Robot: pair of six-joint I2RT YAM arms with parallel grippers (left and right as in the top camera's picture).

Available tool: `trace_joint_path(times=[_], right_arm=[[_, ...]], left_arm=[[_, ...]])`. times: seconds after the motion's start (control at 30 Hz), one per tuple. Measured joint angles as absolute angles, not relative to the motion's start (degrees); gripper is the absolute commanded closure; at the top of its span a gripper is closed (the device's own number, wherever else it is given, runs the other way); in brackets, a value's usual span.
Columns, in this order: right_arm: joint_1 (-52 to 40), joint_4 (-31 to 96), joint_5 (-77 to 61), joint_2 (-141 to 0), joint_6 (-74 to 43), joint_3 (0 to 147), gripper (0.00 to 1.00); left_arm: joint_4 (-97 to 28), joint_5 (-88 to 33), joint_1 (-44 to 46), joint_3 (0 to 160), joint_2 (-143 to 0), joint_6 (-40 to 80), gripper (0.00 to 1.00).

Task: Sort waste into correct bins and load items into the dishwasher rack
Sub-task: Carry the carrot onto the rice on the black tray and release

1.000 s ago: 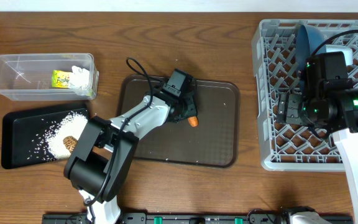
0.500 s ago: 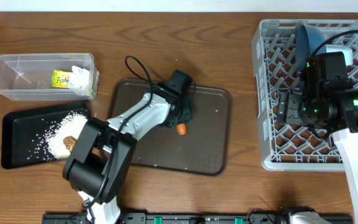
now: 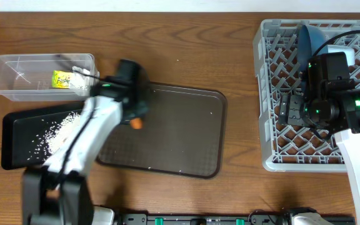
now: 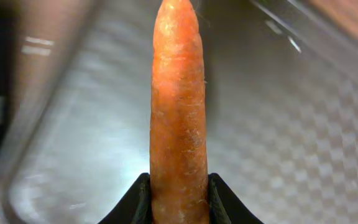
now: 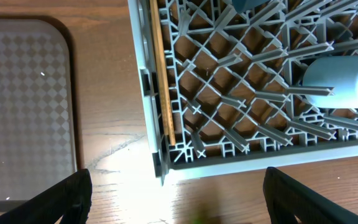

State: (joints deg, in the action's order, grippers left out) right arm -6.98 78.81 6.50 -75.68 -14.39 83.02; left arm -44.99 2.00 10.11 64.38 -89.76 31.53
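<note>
My left jaws are pinched narrow on the thick end of the carrot [image 3: 137, 123]. Its long axis runs straight out from them, with the tip pointing away from the wrist. From above, it hangs over the left part of the brown tray [image 3: 180, 131].

What matters next is direction. The black tray [image 3: 14, 134] holding the rice [image 3: 45, 140] lies just to the left and a little nearer. The clear tub [image 3: 17, 69] sits to the left and farther back. I'd judge the black tray is where the carrot belongs, and the left arm [image 3: 99, 119] is the only one close to it.

The carrot is orange and tapered, with dull skin, pale scuffs and fine hairs.

My right jaws stand wide with nothing between them, by the left wall of the rack [image 3: 274, 94], well apart from all this.
</note>
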Motion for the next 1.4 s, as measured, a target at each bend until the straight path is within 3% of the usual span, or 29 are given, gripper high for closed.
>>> trace_joint_path(times=[0.23, 0.63, 1.07, 1.13, 1.2, 1.4], right_arm=[[-7.0, 78.7, 6.5, -75.7, -14.4, 83.0, 0.16], [-7.0, 78.7, 6.5, -75.7, -14.4, 83.0, 0.16], [-7.0, 78.8, 5.8, -75.7, -14.4, 83.0, 0.16], [-7.0, 78.9, 5.8, -75.7, -14.4, 83.0, 0.16], [-7.0, 78.9, 5.8, -75.7, -14.4, 83.0, 0.16], [-7.0, 78.9, 5.8, -75.7, -14.4, 83.0, 0.12]], left_arm=[[-49.8, 4.9, -4.3, 64.4, -86.0, 31.4, 0.75], [-47.4, 5.9, -27.0, 64.3, -87.5, 31.3, 0.75], [-46.1, 6.0, -31.4, 64.3, -100.9, 31.5, 0.74], [-46.1, 6.0, -31.4, 64.3, -101.9, 31.4, 0.65], [-46.1, 6.0, -31.4, 64.2, -102.2, 31.2, 0.50], [-46.5, 5.9, -31.4, 64.2, -102.2, 31.4, 0.38]])
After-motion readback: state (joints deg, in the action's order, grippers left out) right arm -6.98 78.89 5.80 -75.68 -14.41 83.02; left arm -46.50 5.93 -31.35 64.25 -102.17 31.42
